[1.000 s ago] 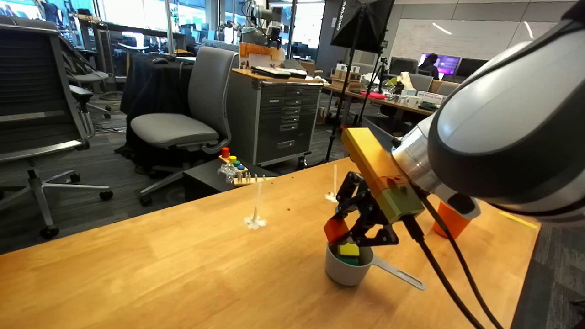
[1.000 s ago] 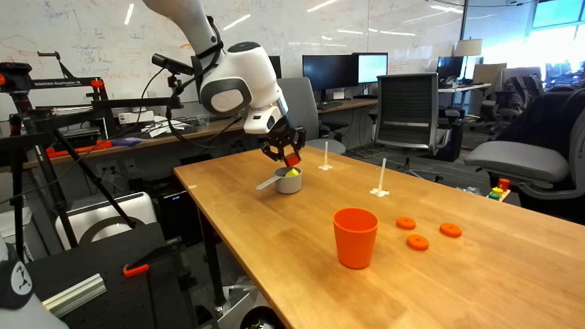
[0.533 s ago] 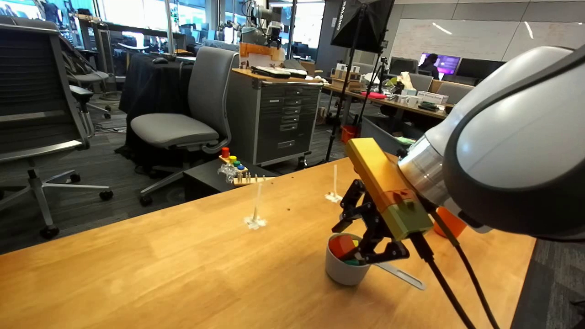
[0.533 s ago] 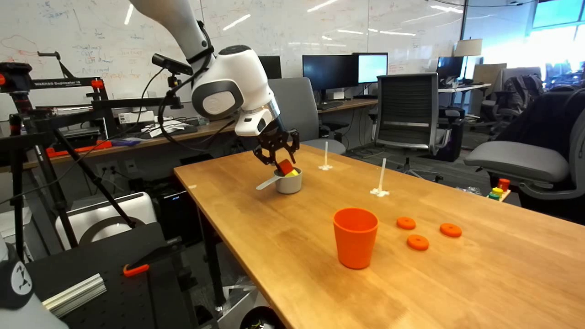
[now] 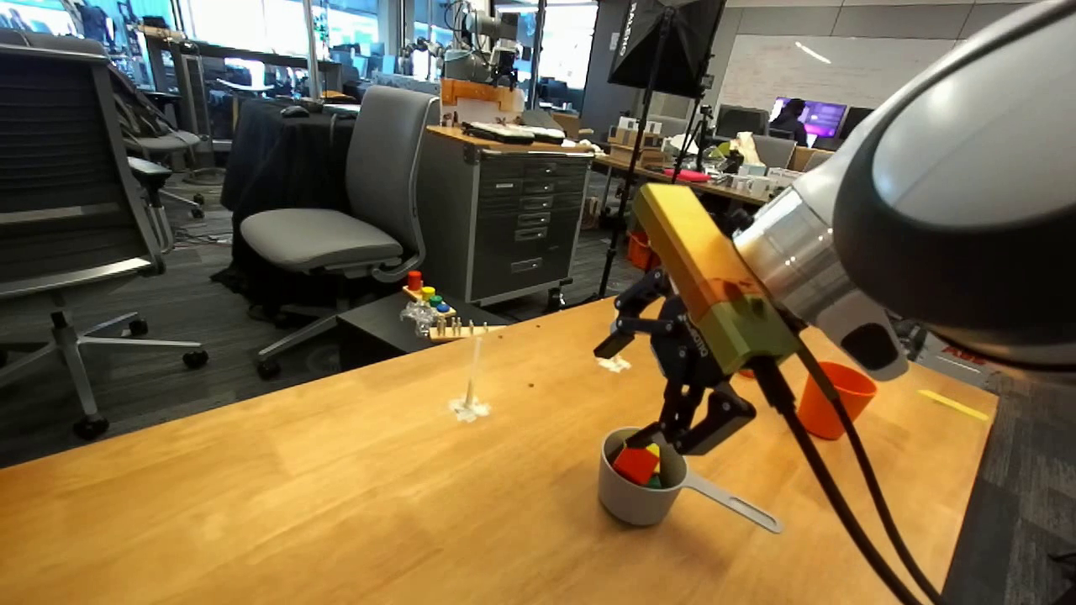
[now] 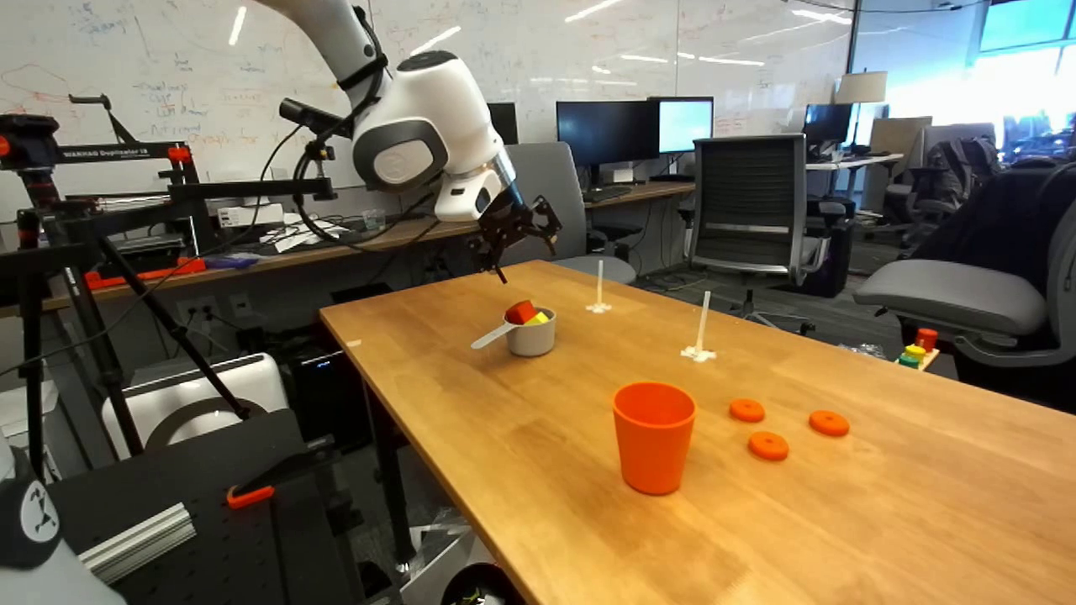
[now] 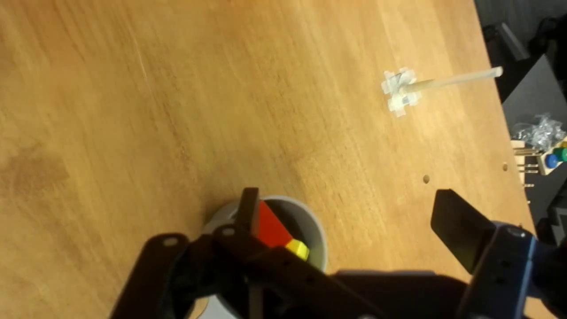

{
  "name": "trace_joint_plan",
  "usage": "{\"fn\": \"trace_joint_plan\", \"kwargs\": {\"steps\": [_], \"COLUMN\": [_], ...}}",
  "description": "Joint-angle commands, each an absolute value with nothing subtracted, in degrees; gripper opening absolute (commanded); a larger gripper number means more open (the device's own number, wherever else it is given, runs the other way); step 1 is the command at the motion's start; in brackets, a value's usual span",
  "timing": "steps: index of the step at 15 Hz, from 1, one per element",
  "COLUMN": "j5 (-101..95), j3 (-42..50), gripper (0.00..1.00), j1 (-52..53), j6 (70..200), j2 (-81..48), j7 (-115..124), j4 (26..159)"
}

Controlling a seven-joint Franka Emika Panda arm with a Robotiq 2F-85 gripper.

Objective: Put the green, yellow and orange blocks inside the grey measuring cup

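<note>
A black gripper is hanging just above a grey measuring cup on a wooden table, its two fingers standing wide apart. Inside the cup, a red-orange block is lying tilted, poking above the rim in an exterior view. A yellow block is sitting just beside it, and lower down I am seeing a bit of a green block. Well apart, an orange cup is standing upright near three orange discs.

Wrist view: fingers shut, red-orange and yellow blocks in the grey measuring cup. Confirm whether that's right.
Not shut: the wrist view shows the fingers wide apart. The red-orange block and the yellow block are in the grey measuring cup.
</note>
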State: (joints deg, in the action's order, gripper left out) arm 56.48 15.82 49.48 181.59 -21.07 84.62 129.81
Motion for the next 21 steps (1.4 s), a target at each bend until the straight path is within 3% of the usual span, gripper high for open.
{"fn": "trace_joint_plan", "kwargs": {"steps": [1, 15, 21], "j5": [53.86, 45.86, 47.74], "j3": [18.82, 34.52, 35.00], "gripper": [1.00, 1.00, 1.00], "j1": [53.00, 70.12, 69.80], "j6": [181.10, 180.84, 181.14], "j2": [-18.11, -14.25, -16.12], "j7": [86.75, 94.73, 94.05], "j4": [128.54, 127.97, 127.00]}}
